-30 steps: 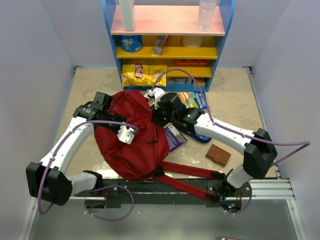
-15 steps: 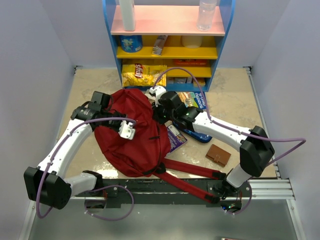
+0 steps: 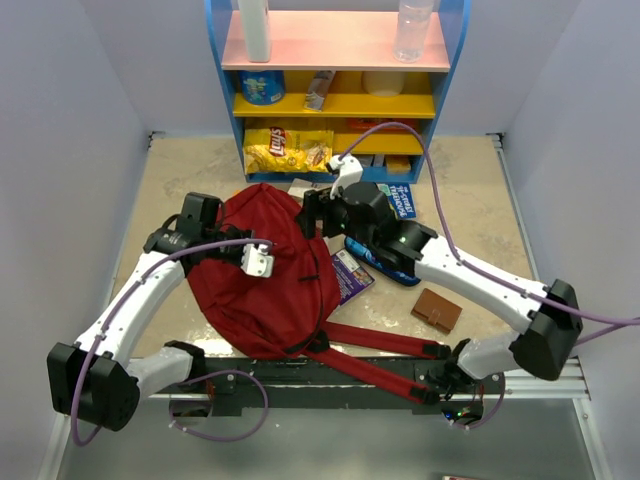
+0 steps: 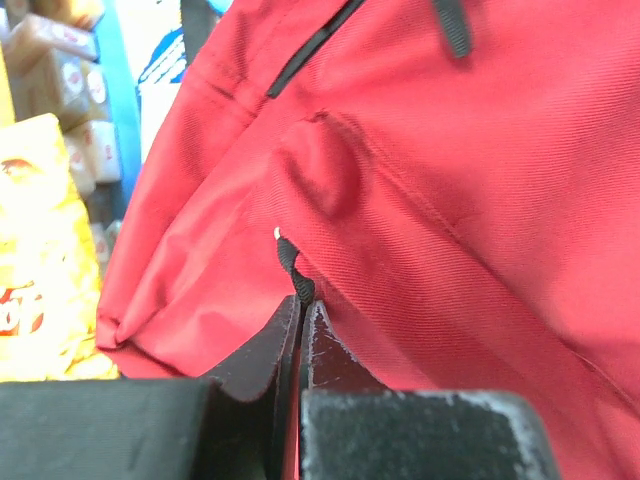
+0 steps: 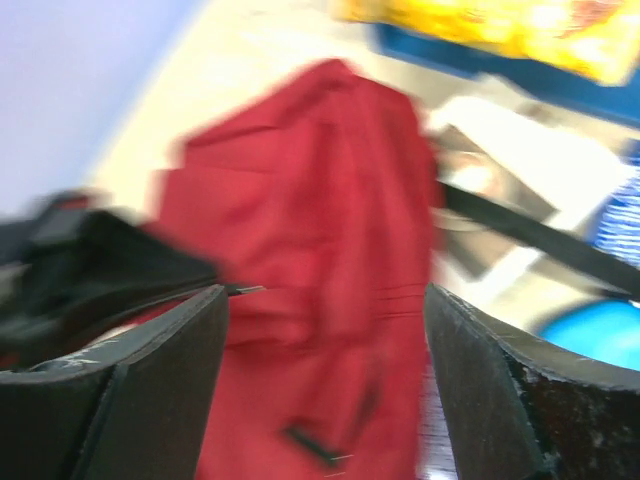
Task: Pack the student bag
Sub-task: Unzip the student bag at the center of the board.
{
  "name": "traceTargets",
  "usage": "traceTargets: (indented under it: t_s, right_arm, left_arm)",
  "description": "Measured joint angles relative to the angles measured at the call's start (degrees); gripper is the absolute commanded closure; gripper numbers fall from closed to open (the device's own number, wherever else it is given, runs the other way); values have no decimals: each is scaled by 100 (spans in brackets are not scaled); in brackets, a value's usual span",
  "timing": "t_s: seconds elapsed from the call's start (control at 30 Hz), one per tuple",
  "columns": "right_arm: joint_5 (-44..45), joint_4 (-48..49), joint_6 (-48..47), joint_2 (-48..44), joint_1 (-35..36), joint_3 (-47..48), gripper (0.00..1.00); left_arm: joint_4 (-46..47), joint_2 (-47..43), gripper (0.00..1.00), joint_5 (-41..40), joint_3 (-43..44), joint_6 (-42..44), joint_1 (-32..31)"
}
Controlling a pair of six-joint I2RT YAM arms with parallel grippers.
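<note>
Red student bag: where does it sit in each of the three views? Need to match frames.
Top external: student bag centre-left, between the two arms.
Left wrist: student bag fills most of the frame, close up.
Right wrist: student bag centre, blurred.
Shared landmark: yellow chip bag, beyond the bag in every view.

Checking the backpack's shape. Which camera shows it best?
The top view: nearly the whole backpack, straps included, is visible. The left wrist view shows only a close patch of fabric at the shut left claw; the right wrist view shows it blurred beyond the open right claw.
</note>
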Motion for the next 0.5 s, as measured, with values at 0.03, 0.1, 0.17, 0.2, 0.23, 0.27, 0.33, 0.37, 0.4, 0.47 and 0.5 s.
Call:
traceTargets:
  t_s: [0.03,0.1,0.17,0.2,0.23,0.27,0.33,0.37,0.4,0.47,0.5]
  right_arm:
    - [-26,153,138,-142,109,-103,25]
    - [-74,448,372,-269,348,-295,27]
    - [-138,658,560,-205,538,-455,30]
    - [-173,824,662,-118,649,-610,31]
    - [-201,894,719,-42,708,-713,34]
    - [-227,966,776,61,763,-848,35]
    - [-267,1034,839,254,793,-1082,38]
    - [-273,1029,846,337,793,-1161,39]
    - [-280,1021,844,420,782,-1211,41]
    - [-275,1032,798,485,778,-1226,43]
    - [-262,1047,765,485,776,-1226,44]
  left_arm:
    - [122,-15,100,-26,-39,-85,0]
    - [297,-33,100,-66,-116,-208,0]
    - [376,-37,100,-87,-157,-273,2]
    - [420,-39,100,-94,-168,-293,2]
    - [452,-42,100,-101,-177,-323,2]
    - [468,-42,100,-107,-179,-337,2]
    - [496,-44,100,-111,-181,-372,2]
    - [503,-44,100,-114,-181,-376,2]
    - [505,-44,100,-120,-181,-378,0]
    - [505,-44,100,-131,-181,-378,2]
    - [505,-44,100,-133,-181,-376,0]
